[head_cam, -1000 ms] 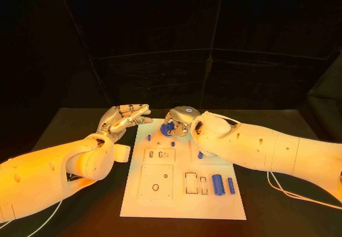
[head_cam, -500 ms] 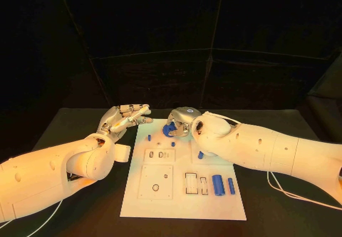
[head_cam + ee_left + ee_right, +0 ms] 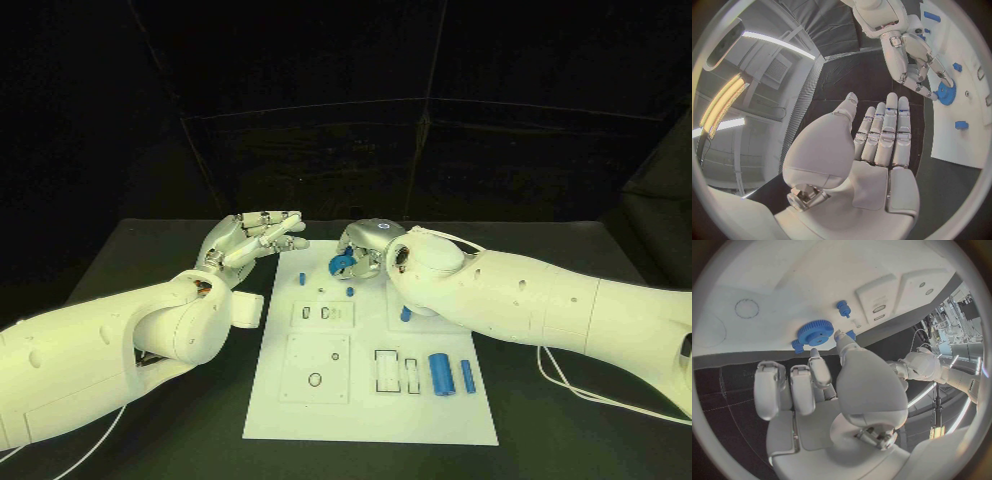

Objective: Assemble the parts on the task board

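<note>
Partly hidden blue gear (image 3: 342, 263), right robot hand (image 3: 366, 246) over it

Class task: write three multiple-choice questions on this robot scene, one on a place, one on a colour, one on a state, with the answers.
1. Where is the gear?
A. at the far end of the white board, by the right robot hand
B. at the board's near edge
C. on the black table, off the board

2. What colour is the gear?
A. red
B. blue
C. green

3. How is the left robot hand?
A. closed round a peg
B. pressing on the board
C. holding nothing, fingers straight

Answers: 1 A, the head view shows the gear at the right robot hand's fingertips at the far end. 2 B, it is blue in both wrist views. 3 C, the left wrist view shows a bare palm beside the board.
</note>
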You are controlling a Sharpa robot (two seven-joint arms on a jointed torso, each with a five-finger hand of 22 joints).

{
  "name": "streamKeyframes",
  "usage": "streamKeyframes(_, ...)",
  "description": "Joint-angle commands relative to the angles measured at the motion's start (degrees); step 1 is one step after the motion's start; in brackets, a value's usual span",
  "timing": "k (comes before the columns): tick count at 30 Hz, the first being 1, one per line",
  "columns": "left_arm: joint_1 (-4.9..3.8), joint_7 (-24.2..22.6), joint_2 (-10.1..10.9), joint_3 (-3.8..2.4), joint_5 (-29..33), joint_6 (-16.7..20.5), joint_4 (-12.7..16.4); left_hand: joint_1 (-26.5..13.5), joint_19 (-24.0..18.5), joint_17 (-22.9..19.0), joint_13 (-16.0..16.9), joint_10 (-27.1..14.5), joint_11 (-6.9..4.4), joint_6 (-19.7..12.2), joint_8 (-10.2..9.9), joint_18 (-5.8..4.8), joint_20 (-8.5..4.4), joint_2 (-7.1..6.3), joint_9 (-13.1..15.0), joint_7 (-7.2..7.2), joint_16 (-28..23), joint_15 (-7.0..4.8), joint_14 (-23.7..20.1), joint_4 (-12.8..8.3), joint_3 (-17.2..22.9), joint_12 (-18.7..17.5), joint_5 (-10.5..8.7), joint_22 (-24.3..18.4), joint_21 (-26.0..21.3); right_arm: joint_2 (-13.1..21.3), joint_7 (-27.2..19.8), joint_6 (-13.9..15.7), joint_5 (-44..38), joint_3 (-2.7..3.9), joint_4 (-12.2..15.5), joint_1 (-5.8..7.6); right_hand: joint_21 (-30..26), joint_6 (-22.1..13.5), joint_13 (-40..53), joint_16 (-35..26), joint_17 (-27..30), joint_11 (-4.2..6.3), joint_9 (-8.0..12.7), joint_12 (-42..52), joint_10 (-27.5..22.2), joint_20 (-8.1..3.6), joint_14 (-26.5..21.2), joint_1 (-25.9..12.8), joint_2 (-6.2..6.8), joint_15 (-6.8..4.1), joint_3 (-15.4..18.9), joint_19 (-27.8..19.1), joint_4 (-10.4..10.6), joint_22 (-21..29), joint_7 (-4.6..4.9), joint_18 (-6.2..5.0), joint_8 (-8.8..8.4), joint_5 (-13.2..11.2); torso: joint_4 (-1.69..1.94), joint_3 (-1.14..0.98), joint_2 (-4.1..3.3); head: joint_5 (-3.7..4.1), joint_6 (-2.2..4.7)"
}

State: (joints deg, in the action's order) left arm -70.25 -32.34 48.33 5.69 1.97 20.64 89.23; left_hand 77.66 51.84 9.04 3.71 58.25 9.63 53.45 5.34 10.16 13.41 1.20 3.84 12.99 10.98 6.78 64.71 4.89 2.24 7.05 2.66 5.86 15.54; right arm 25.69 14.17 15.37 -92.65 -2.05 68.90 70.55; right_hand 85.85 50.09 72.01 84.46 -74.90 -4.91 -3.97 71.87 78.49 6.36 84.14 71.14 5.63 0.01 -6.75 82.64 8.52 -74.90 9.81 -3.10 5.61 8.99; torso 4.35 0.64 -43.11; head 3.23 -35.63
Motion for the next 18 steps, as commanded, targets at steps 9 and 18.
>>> streamKeyframes(9,-0.08,-0.27,0.41,-0.05,-0.28,-0.60,0.22,-0.21,0.33,0.06,-0.04,0.23,0.16,0.44,-0.34,0.39,0.00,0.24,-0.06,-0.12,-0.18,0.07,0.32,-0.42,0.07,-0.35,0.20,-0.06,-0.19,5.20,-6.61,10.15,5.81,0.00,4.64,0.12,0.36,0.82,1.69,0.46,-3.48,0.31,-0.04,1.58,0.97,0.28,3.54,0.48,-1.40,0.27,1.31,0.45,2.11,-4.34,-0.14,0.69,0.03,2.87,-0.25,-0.07,0.08,-0.10,0.15)
streamKeyframes(18,-0.07,-0.35,0.76,-0.05,-0.28,-0.55,0.01,-0.21,0.33,0.06,-0.04,0.23,0.16,0.44,-0.34,0.39,0.00,0.24,-0.06,-0.12,-0.18,0.07,0.32,-0.42,0.07,-0.35,0.20,-0.06,-0.19,17.12,-18.78,12.20,22.07,-0.02,12.15,0.24,0.30,1.06,1.46,0.46,-3.60,0.46,-0.01,1.08,0.52,0.14,3.51,6.02,-1.58,0.14,0.62,0.27,-1.46,-4.19,-0.22,0.65,-0.13,4.48,-0.79,-0.18,0.44,0.46,0.48)
